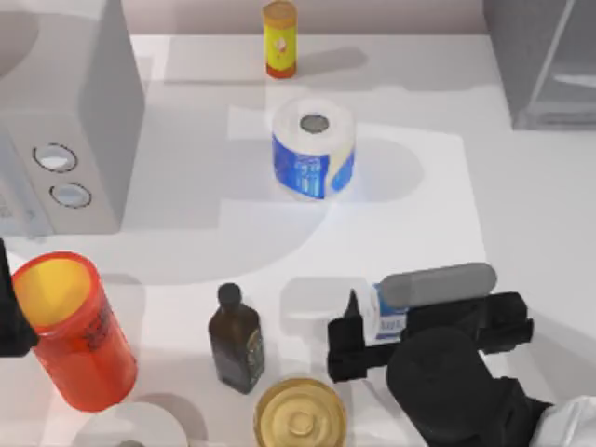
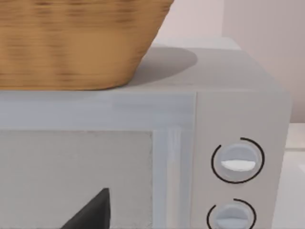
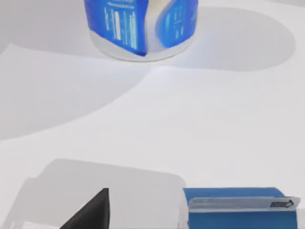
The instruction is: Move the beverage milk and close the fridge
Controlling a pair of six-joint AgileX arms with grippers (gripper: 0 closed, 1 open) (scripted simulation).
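The beverage milk [image 1: 389, 321], a small white carton with a blue band, lies near the table's front right. Its blue end [image 3: 233, 210] appears low in the right wrist view. My right gripper [image 1: 377, 312] sits over it, open: one black finger [image 1: 352, 307] stands left of the carton and apart from it, and the other is hidden. That same finger [image 3: 90, 212] is visible in the right wrist view. The fridge [image 1: 549, 65], grey with a glassy panel, stands at the back right corner. My left gripper [image 1: 5, 317] is parked at the left edge, one finger [image 2: 90, 214] visible.
A white-and-blue paper roll [image 1: 314, 149] stands mid-table, a yellow can [image 1: 279, 37] behind it. A light grey box with two knobs [image 1: 65, 140] fills the back left, a wicker basket [image 2: 71, 43] on top. An orange tub [image 1: 74, 331], dark bottle [image 1: 235, 340] and gold-lidded jar [image 1: 300, 414] crowd the front.
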